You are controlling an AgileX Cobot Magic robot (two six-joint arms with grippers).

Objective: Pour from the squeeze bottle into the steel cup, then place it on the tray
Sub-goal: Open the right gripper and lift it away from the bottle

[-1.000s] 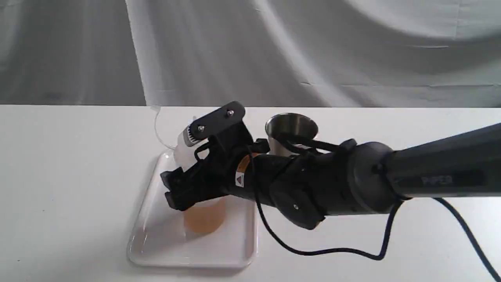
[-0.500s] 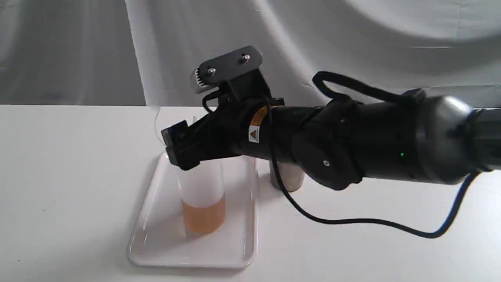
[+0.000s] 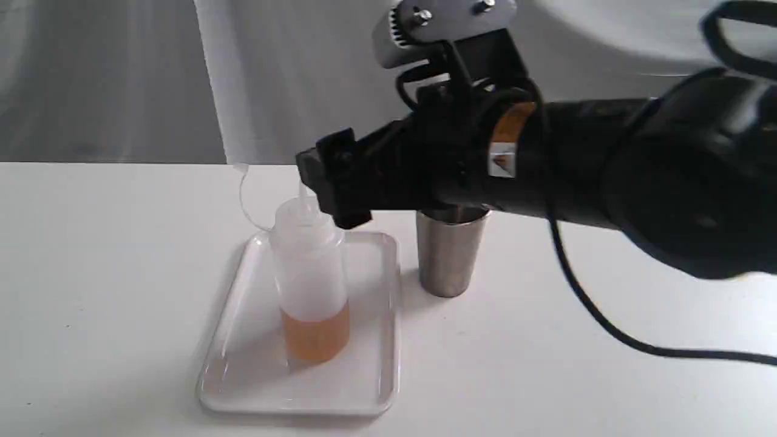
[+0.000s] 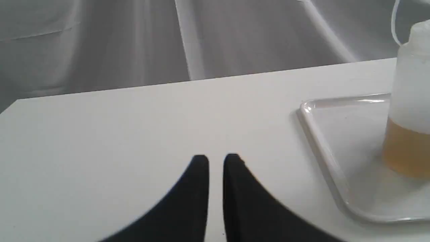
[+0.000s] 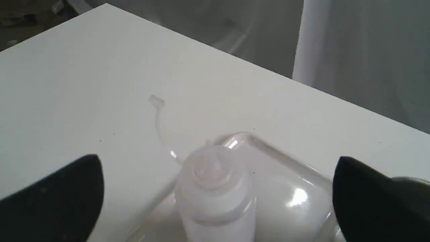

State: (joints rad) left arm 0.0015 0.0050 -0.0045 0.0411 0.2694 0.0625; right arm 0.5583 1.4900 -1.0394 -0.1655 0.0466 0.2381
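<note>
The squeeze bottle [image 3: 309,273] stands upright on the white tray [image 3: 370,388], with amber liquid in its lower part and its cap strap curling up behind it. Just right of the tray stands the steel cup [image 3: 448,255], its rim hidden behind my right arm. My right gripper [image 3: 331,182] hangs open above the bottle's nozzle, touching nothing. In the right wrist view the bottle's cap [image 5: 215,188] sits below and between the wide-apart fingers [image 5: 67,191]. My left gripper [image 4: 216,158] is shut and empty over bare table, left of the tray [image 4: 322,134] and bottle [image 4: 410,117].
The white table [image 3: 91,273] carries only the tray and the cup. A grey cloth backdrop [image 3: 303,79] hangs behind its far edge. The right arm's black cable [image 3: 607,328] droops onto the table at the right.
My right gripper has risen from around the bottle to above its nozzle and drawn back to the right, jaws still open. The bottle stays standing on the tray.
</note>
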